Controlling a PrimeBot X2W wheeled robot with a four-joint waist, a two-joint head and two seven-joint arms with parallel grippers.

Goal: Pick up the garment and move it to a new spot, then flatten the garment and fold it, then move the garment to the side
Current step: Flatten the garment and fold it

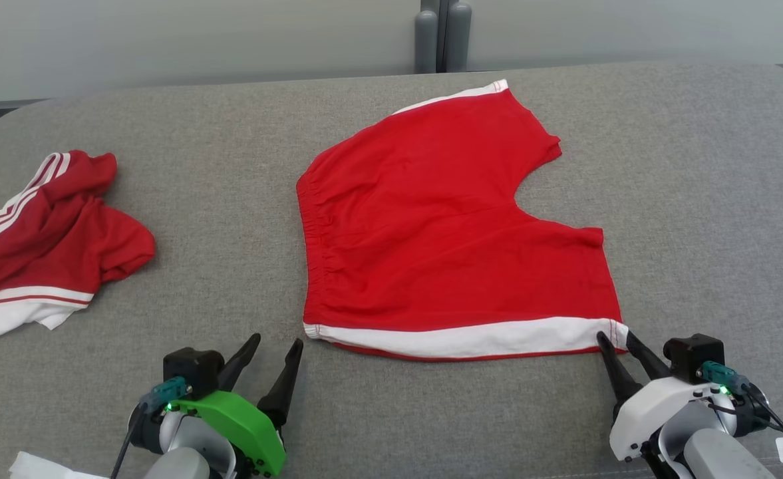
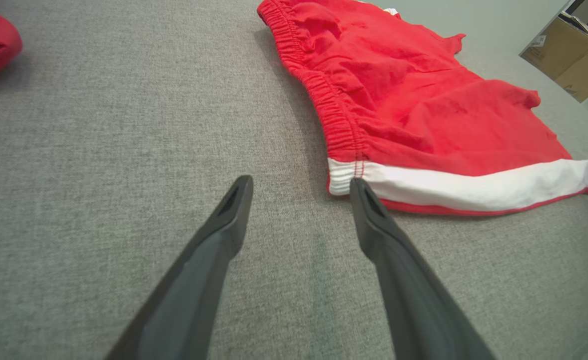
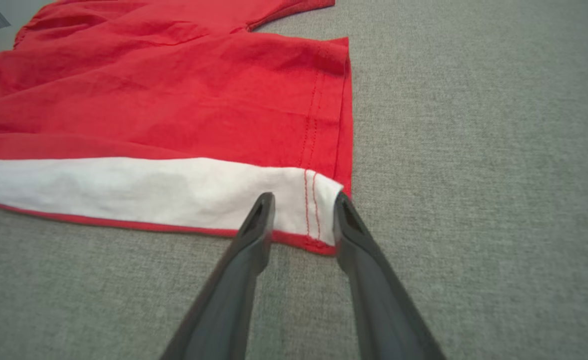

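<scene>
Dark, the two fingers of the right gripper [image 3: 302, 200] are seen parted only narrowly, their tips set down on either side of the near right corner of the red shorts [image 1: 431, 226]. The white side band [image 3: 124, 187] and its red stitching lie flat and unbunched between them, so no pinch is made on the cloth. The left gripper [image 2: 299, 182] is held spread wide, its tips low over the grey fabric surface [image 1: 697, 199]. One fingertip is placed just beside the near left corner, where the band meets the gathered elastic waistband [image 2: 333, 115]; whether it touches cannot be told. The shorts are laid out nearly flat in the middle of the surface, with the waistband turned to the robot's left, the leg openings to its right, and the white band along the near edge between the two grippers. A second red-and-white garment [image 1: 45, 233] is seen crumpled well apart at the far left. A cardboard box [image 2: 568, 57] is seen beyond the surface's edge.
</scene>
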